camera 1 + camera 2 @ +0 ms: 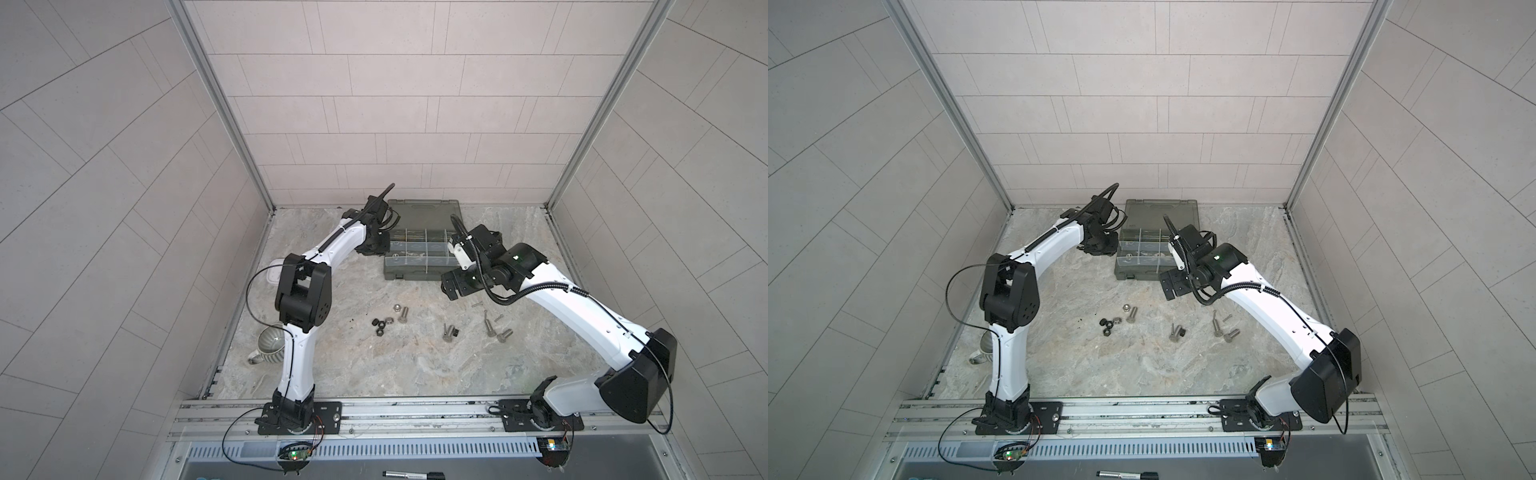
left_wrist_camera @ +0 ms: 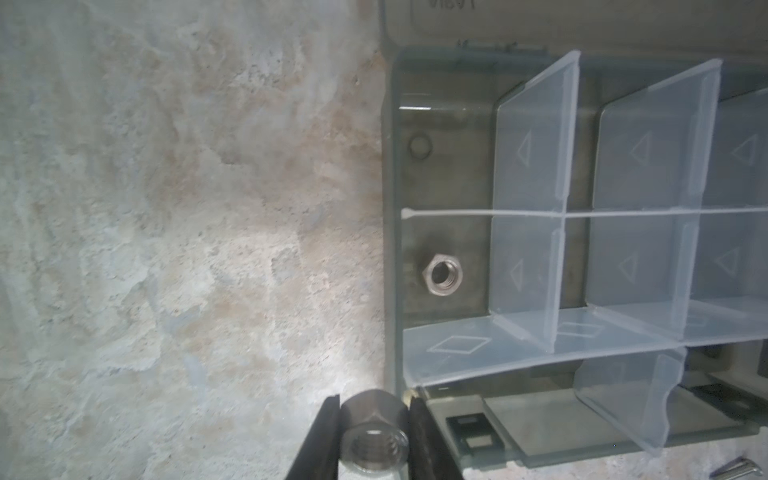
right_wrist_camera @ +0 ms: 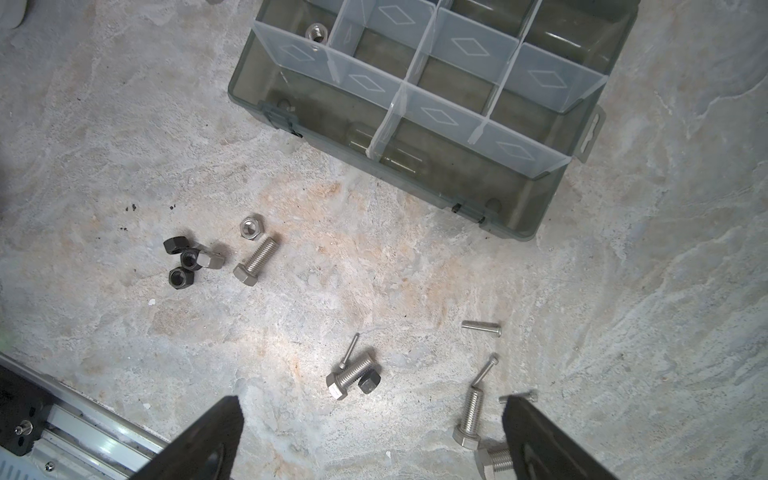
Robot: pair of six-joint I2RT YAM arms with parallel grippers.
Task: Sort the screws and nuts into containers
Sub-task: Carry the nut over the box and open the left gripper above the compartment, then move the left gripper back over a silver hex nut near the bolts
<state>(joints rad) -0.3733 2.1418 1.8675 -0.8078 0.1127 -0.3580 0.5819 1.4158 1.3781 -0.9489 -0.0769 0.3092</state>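
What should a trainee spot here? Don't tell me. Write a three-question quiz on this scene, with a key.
1. True or false: the left gripper is shut on a nut.
2. The right gripper is: A) open, near the loose screws; B) shut on one of them; C) shut and empty.
3. Fill in: the stored nut, alone in its compartment of the organizer case, is ____ in colour.
Key: 1 true; 2 A; 3 silver.
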